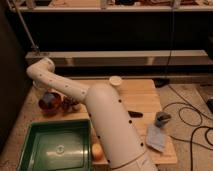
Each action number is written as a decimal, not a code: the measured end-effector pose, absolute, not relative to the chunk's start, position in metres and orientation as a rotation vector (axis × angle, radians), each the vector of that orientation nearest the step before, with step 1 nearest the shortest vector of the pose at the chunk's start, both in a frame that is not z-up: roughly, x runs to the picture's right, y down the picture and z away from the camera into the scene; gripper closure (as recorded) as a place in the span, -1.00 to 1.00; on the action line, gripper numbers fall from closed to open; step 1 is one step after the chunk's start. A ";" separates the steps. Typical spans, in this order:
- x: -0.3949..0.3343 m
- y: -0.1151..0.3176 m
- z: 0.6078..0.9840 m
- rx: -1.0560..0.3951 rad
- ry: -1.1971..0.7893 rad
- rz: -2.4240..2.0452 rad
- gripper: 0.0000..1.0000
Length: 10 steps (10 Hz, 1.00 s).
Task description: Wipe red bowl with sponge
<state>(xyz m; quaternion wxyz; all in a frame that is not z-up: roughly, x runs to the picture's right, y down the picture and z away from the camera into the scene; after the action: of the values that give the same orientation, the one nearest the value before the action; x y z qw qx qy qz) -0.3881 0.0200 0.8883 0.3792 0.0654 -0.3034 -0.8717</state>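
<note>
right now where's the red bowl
In camera view the red bowl sits left on the table, behind the green tray, beside the dark cluster, with the gripper over it.

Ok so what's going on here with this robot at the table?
The robot's white arm reaches across the wooden table, and its pincer is down at the red bowl, beside a dark knobbly cluster. I cannot make out the sponge, so I cannot say whether wiping is under way. A green tray and an orange fruit sit nearer the camera.
</note>
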 end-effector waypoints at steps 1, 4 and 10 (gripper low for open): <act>-0.392 0.025 0.884 0.175 -0.789 -2.236 1.00; -0.395 0.043 0.872 0.186 -0.828 -2.263 1.00; -0.348 0.049 0.874 0.126 -0.808 -2.259 1.00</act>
<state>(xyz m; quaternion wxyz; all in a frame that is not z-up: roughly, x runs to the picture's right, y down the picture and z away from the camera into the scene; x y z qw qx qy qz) -0.3480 0.0486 0.8738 0.3614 0.0488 -0.3136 -0.8767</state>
